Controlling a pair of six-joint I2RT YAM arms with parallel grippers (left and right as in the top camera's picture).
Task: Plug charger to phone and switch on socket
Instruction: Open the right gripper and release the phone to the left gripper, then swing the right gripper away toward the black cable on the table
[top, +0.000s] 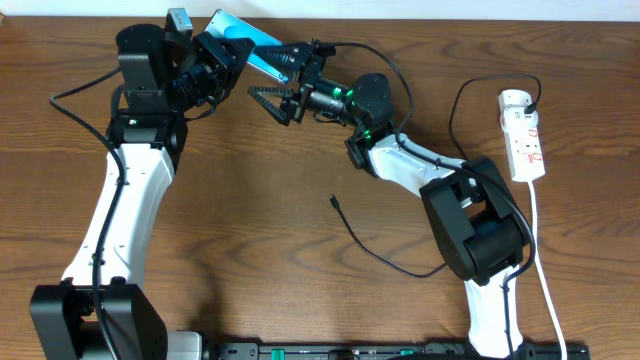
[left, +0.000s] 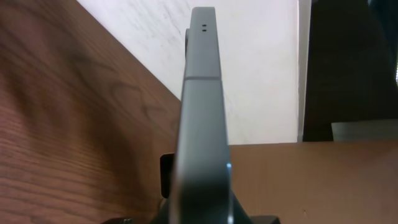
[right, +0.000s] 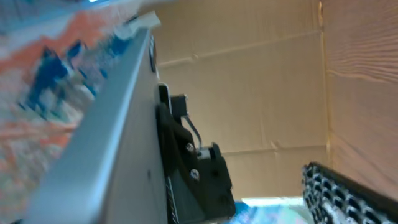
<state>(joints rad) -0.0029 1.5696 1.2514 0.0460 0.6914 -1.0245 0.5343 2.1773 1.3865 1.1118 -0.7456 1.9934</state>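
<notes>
high over the table (top: 250, 260), left jaws clenched on the phone (top: 240, 35), right jaws spread empty beside it. charger (top: 349, 229) tip lies mid-table: i'd pinch it close behind the connector.

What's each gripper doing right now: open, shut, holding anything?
Left gripper: shut on the phone.
Right gripper: jaws open, holding nothing, close beside the phone.
</notes>
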